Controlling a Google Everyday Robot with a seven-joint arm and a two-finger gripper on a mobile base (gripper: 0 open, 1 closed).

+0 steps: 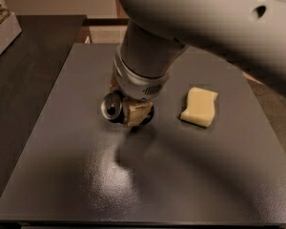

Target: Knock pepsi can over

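The arm (205, 27) filled the upper half of the view. Its pale grey shell was cut off by the top and right edges, and it hid the far middle of the table (181, 175). The table was a dark grey slab with a fine pebbled sheen; its near edge ran along the bottom of the view. To the left lay a darker counter (28, 70), carrying a white box (2, 32) that the upper left corner cropped. A yellow sponge (200, 107) with a wavy outline lay flat on the table, right of centre and apart from everything else.

The gripper (129, 111) hung below the ribbed wrist, above the table surface, left of the sponge. Only a tan part of it showed under the wrist, so its state could not be told: wide, narrow or clasping.

The can (112, 106) was just left of centre above the table, between the gripper's fingers. It was tipped so that its silver top, with the ring pull, faced the camera. Only a dark edge of its body showed; the rest was hidden behind the gripper.
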